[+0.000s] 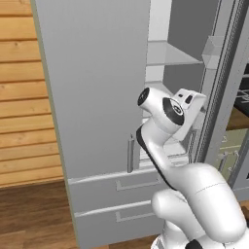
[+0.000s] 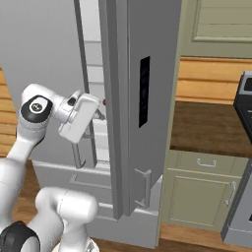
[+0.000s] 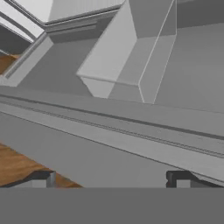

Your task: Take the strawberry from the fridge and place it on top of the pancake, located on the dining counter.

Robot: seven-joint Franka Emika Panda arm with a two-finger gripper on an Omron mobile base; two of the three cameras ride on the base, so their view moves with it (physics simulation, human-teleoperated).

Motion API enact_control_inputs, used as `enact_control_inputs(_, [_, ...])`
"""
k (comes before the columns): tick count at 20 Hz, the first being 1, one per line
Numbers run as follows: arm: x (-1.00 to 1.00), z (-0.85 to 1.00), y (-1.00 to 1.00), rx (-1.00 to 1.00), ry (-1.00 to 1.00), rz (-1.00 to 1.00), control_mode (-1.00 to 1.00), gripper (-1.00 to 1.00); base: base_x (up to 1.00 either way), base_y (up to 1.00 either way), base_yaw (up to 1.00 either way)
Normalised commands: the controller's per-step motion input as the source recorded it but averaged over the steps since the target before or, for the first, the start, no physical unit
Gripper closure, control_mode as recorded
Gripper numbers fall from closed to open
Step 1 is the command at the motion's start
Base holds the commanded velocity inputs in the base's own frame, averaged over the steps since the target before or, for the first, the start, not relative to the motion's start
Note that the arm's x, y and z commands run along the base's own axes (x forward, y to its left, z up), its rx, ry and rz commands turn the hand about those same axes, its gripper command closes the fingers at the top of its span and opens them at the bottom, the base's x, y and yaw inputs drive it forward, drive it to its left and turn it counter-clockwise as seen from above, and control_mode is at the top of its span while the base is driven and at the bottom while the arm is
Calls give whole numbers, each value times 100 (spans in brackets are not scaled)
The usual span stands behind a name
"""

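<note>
- Left base view, far left: pale wood-plank wall [image 1: 22, 87] over a brown wooden floor [image 1: 29, 214].
- Next to that, the fridge [image 1: 92, 87]: left door shut, a broad light-grey panel with a vertical bar handle [image 1: 130, 153] at its inner edge; two lower drawers [image 1: 121, 185] underneath, both closed.
- Further right: open compartment with pale inner shelves [image 1: 170, 53]; white arm [image 1: 168, 114] bent in front of the gap, wrist turned toward the open right-hand door and hiding the lower shelves.
- Right of the opening: right-hand door [image 1: 221, 87] swung out and seen edge-on, with a door bin [image 1: 212, 51] on its inner face; beyond it a strip of dark-brown countertop [image 1: 238, 119] above pale green cabinets [image 1: 228, 153].
- Right base view, from the left: hand [image 2: 78, 115] between the shut door and the open one, level with the middle shelves.
- Just past the hand: strawberry [image 2: 104, 102], a tiny red speck against the inner edge of the open door; too small to tell what it rests on.
- Then the open door's outer face, with a dark vertical slot [image 2: 144, 91] and a bar handle low down, blocking most of the interior.
- Far right: wooden countertop, green cabinet fronts below, and the dark edge of a stove [image 2: 244, 101].
- Hand view: gripper [image 3: 109, 178] spread wide, the dark tips well apart with nothing between them; ahead, grey inner door wall and the angular door bin, with wooden floor at lower left.
</note>
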Motion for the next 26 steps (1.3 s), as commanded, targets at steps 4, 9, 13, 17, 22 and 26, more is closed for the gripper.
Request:
enact_control_inputs(4, [5,-4,-49,0,-4,1,-100,-100,0,0,0])
enact_control_inputs(9, [-3,-14,-60,0,-15,0,-100,-100,0,0,0])
enact_control_inputs(13, [-9,-9,-55,0,-20,0,-100,-100,0,0,0])
enact_control_inputs(17, [-9,0,-56,0,-17,0,-100,-100,0,0,0])
enact_control_inputs(22, [-1,0,-60,0,-7,0,-100,-100,0,0,0])
enact_control_inputs(26, [0,0,-35,0,-1,1,-100,-100,0,0,0])
